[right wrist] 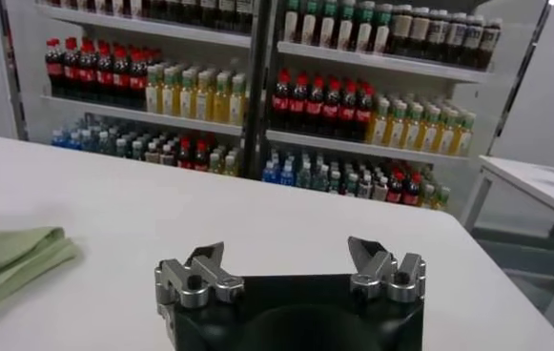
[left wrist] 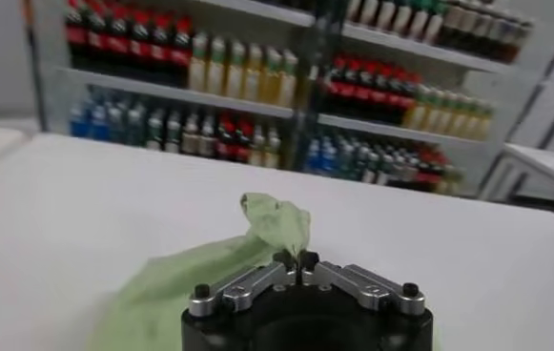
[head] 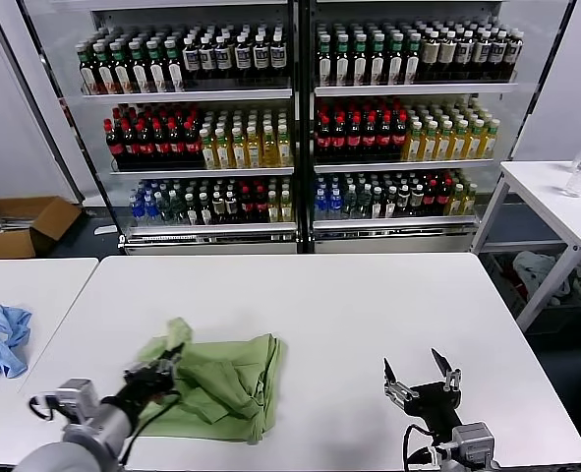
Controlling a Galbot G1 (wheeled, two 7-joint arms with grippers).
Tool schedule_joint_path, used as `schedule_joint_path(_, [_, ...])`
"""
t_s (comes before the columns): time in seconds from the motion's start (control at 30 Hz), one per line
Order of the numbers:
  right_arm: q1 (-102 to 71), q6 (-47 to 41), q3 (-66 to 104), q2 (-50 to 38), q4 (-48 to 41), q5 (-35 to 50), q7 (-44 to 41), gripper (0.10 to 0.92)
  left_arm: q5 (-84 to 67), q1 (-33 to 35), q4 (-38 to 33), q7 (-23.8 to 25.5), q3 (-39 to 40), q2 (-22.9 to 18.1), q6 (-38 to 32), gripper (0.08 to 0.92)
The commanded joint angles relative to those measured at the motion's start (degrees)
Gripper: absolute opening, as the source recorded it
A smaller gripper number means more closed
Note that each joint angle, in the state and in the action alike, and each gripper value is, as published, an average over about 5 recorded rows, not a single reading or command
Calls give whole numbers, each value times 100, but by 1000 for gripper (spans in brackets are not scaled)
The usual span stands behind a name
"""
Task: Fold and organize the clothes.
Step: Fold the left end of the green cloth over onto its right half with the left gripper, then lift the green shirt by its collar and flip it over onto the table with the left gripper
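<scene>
Three views: head, left wrist, right wrist, taken in turn.

Head view, shirt: the light green polo shirt (head: 221, 383) lies in the lower left of the frame on the white bench (head: 349, 315), bunched and partly doubled over, with one flap raised near its upper left edge.
Head view, left end effector (head: 155, 379): at the shirt's left edge, fingers pressed together on a fold of the cloth.
Head view, right end effector (head: 423, 379): lower right of the frame, over bare bench, well apart from the shirt, fingers spread and holding nothing.
Head view, other: a light blue cloth (head: 0, 339) sits on a separate table at the far left; a bottle cooler (head: 295, 128) fills the top.

Left wrist view: the fingertips (left wrist: 283, 259) meet at centre, pinching green fabric that rises in a peak just beyond them.

Right wrist view: the fingers (right wrist: 205, 259) stand wide apart; a folded edge of the shirt shows at the left edge of the frame.

Progress: a judgement only; folding looks underway but untidy, no neat rectangle yet, with smoothing, further folds and placing left to do.
</scene>
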Motion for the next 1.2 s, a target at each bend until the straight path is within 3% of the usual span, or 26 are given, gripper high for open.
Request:
schedule_joint_path(0.03, [-22, 7, 10, 25, 0, -24, 5, 823, 471, -781, 549, 205, 1347, -630, 10, 87])
schedule_joint_path(0.2, [34, 1, -53, -29, -56, -42, 2, 823, 956, -1025, 889, 350, 1718, -947, 4, 109])
schedule_joint_path(0.37, [195, -52, -175, -113, -117, -43, 3, 823, 1111, -1000, 594, 759, 1892, -1298, -371, 241])
schedule_joint_path(0.47, [216, -72, -201, -90, -125, -45, 4, 822, 1126, -591, -64, 900, 1501, -1141, -551, 328])
schedule_joint_path(0.53, [215, -74, -210, -76, -112, -47, 0, 823, 1195, -226, -259, 812, 975, -821, -599, 380])
schedule_joint_path(0.67, [271, -76, -266, -102, -95, -44, -12, 823, 1295, 277, 446, 604, -439, -212, -485, 501])
schedule_joint_path(0.8, [369, -77, -313, -138, -139, -32, -15, 822, 1440, 453, 1235, 742, -1275, -70, -208, 614])
schedule_joint_path(1.0, [349, -82, -375, -95, -195, -47, -4, 823, 2028, 395, 1708, 824, -1122, -333, -381, 778])
schedule_joint_path(1.2, [216, -87, -355, -82, -136, -84, -3, 823, 1735, 191, 1937, 733, -936, -468, -424, 822])
